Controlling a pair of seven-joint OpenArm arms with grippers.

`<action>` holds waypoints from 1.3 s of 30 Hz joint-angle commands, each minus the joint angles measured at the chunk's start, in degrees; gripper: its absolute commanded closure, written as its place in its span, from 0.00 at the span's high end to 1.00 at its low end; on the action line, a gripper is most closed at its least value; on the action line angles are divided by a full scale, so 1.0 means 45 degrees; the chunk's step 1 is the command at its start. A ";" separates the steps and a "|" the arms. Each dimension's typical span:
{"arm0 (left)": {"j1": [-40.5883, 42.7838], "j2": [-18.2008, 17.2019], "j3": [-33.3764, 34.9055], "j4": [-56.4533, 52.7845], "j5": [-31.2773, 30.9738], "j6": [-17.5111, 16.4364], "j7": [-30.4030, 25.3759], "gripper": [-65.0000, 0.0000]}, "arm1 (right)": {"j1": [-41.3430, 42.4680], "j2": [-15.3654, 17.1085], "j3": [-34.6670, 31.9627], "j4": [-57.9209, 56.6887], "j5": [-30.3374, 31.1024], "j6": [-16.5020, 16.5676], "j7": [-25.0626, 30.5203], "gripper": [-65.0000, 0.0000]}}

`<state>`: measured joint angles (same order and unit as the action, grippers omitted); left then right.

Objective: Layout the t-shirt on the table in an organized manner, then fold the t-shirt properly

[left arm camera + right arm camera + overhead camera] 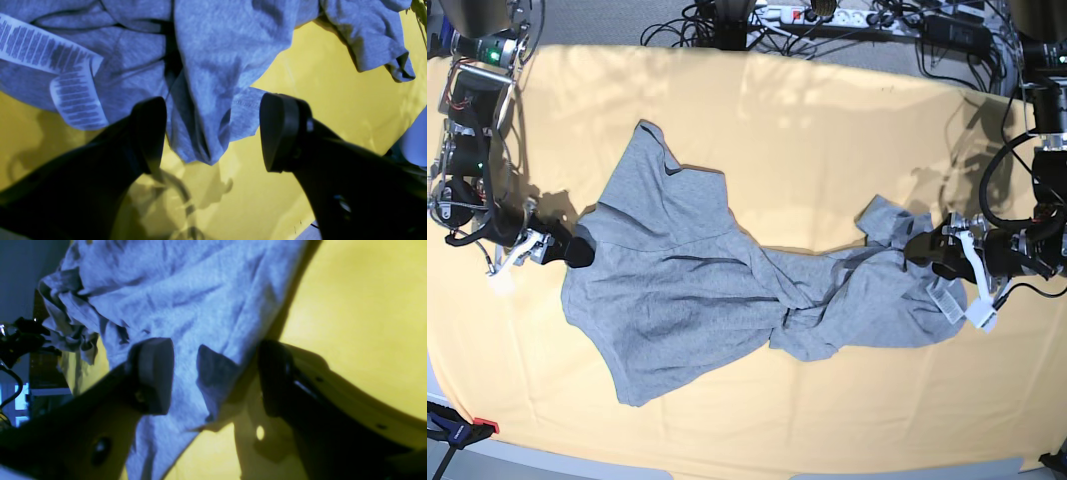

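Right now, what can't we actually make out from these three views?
- Base view: whether either gripper touches the t-shirt; left gripper and right gripper too small, dark.
- Left wrist view: printing on the white label, blurred; t-shirt cut off at top edge.
- Right wrist view: table under the fabric, hidden; shirt edge behind one finger.

One grey t-shirt [697, 285] lies on one yellow table [827, 140]. Two robot arms reach in, one from each side, each ending in one gripper: the left gripper [927, 248] and the right gripper [575, 250], two grippers in all. Each gripper has two black fingers [283, 130]. Two white printed labels [78, 100] show on the shirt. One power strip [827, 14] sits beyond the table's far edge among several cables, too tangled to count.
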<state>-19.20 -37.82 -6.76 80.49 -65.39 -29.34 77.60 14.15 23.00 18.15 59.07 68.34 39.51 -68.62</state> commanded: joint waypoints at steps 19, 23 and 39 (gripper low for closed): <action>-0.1273 -0.0121 -0.0121 0.0170 -0.0209 -0.0466 -0.1005 0.69 | -0.2171 0.2545 0.0996 0.4133 -0.0330 0.0110 -0.1005 0.00; -0.1239 0.0379 -0.0121 0.0160 -0.0214 -0.0471 -0.1001 0.69 | -0.3672 0.2506 0.2234 0.5843 -0.0612 0.0110 -0.0631 0.00; -0.1287 0.3886 0.2424 0.0015 -0.1355 -0.1763 -0.0223 0.69 | -0.4906 0.2501 0.3060 0.6863 -0.1394 0.0110 -0.0010 0.00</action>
<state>-23.35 -19.81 4.64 79.77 -70.08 -36.95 77.58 -8.69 32.82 31.33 88.97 61.49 39.70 -69.65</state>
